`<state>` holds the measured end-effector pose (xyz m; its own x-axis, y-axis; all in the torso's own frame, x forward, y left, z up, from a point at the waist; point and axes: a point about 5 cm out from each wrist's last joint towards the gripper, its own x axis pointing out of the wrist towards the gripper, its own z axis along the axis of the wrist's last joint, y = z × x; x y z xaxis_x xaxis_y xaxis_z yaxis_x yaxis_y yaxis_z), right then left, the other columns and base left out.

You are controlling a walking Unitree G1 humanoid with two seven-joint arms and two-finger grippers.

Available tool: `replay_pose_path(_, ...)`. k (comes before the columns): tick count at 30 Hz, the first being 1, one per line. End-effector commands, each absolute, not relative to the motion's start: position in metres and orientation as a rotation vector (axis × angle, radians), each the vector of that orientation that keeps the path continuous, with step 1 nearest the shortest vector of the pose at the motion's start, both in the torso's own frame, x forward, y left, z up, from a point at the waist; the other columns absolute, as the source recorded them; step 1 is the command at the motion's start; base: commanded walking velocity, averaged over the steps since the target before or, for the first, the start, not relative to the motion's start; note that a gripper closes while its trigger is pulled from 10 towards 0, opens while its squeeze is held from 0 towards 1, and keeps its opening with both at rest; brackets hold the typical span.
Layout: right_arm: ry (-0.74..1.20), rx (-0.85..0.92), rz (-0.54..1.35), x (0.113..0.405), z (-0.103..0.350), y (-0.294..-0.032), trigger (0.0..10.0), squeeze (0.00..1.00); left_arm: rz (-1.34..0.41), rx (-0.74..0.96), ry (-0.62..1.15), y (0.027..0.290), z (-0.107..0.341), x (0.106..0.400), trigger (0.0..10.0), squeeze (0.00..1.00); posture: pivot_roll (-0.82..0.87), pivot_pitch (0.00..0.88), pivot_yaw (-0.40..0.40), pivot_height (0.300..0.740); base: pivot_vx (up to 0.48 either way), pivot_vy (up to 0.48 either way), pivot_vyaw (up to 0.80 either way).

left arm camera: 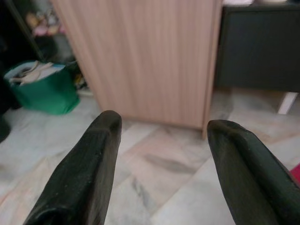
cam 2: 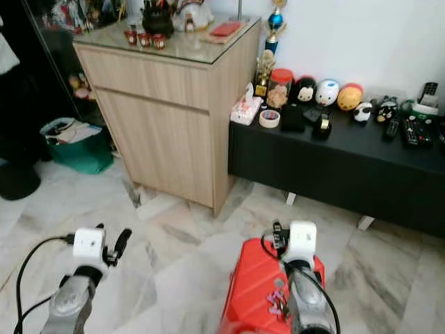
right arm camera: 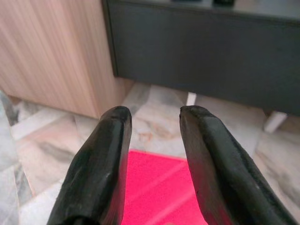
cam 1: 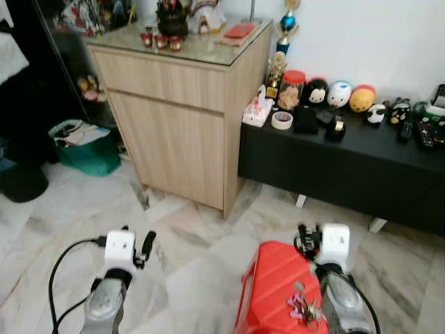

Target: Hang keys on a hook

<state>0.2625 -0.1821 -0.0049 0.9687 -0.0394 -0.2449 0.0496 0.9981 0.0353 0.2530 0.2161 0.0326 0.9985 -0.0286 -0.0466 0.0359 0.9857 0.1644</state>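
A bunch of keys (cam 1: 300, 306) with pink pieces lies on top of a red plastic stool (cam 1: 271, 285) at the bottom of the view, close beside my right forearm. My right gripper (right arm camera: 155, 112) is open with nothing between its fingers; it is held over the far edge of the stool (right arm camera: 157, 187), past the keys, and points at the black bench. My left gripper (left arm camera: 166, 123) is open wide and empty, held low over the marble floor on the left and aimed at the wooden cabinet (left arm camera: 150, 56).
A light wooden cabinet (cam 1: 174, 111) with a glass top stands ahead on the left. A low black bench (cam 1: 348, 163) to its right carries toys, tape and remotes. A green bag (cam 1: 87, 149) sits on the floor at far left. Bare marble floor lies between.
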Motion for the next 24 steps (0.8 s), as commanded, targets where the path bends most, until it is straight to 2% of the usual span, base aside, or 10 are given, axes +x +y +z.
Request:
replay_pose_path(1, 0.152, 0.024, -0.052, 0.272, 0.011, -0.184, 10.0, 0.0, -0.036, 0.153, -0.005, 0.213, 0.044, 0.252, 10.0, 0.0, 0.1, 0.0, -0.057, 0.74, 0.0, 0.0, 0.0)
replay_pose_path(17, 0.218, 0.019, -0.127, 0.26, 0.001, -0.198, 10.0, 0.0, -0.01, 0.131, 0.011, 0.215, 0.049, 0.255, 10.0, 0.0, 0.09, 0.0, -0.041, 0.74, 0.0, 0.0, 0.0)
replay_pose_path(24, 0.238, 0.012, -0.135, 0.263, 0.001, -0.201, 10.0, 0.0, 0.005, 0.118, 0.034, 0.217, 0.045, 0.256, 10.0, 0.0, 0.1, 0.0, -0.045, 0.695, 0.0, 0.0, 0.0)
